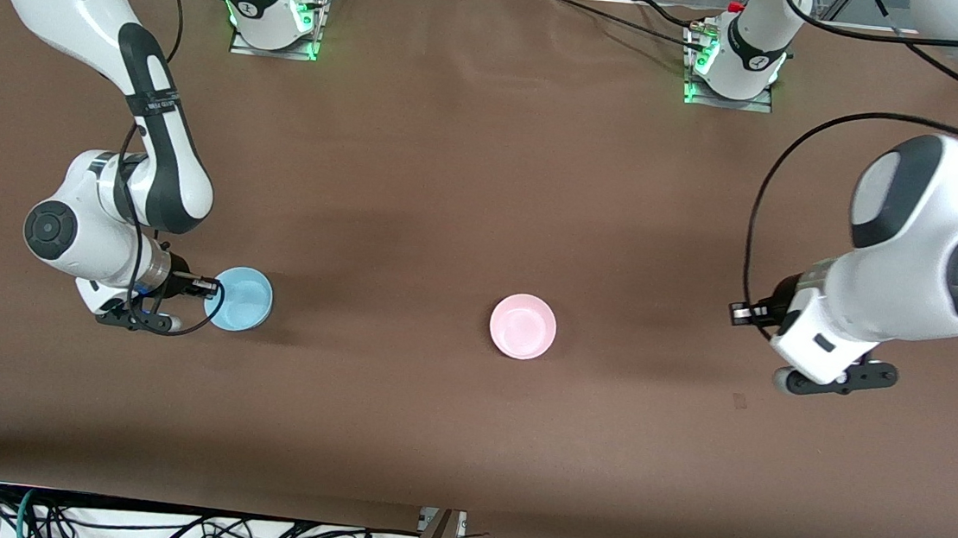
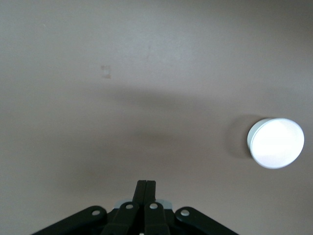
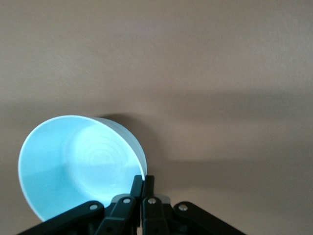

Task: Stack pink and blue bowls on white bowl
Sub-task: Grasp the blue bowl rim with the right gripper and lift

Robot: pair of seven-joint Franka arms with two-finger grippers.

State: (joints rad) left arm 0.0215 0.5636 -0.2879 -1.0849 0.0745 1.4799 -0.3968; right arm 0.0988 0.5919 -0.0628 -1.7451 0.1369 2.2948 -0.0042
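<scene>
Blue bowl [image 3: 80, 164] sits mouth-up, rim pinched by right hand [image 3: 142, 183]; left hand [image 2: 145, 188] moves, pressed together.

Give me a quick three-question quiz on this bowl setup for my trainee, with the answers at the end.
1. True or false: the pink bowl sits inside the blue bowl.
2. The right gripper is shut on: A. the pink bowl. B. the blue bowl's rim. C. nothing.
3. Fill in: the left gripper hangs over bare table at the left arm's end, holding nothing, its fingers ____.

Key:
1. False. The two stand apart on the table, pink near the middle, blue toward the right arm's end.
2. B.
3. shut.
</scene>
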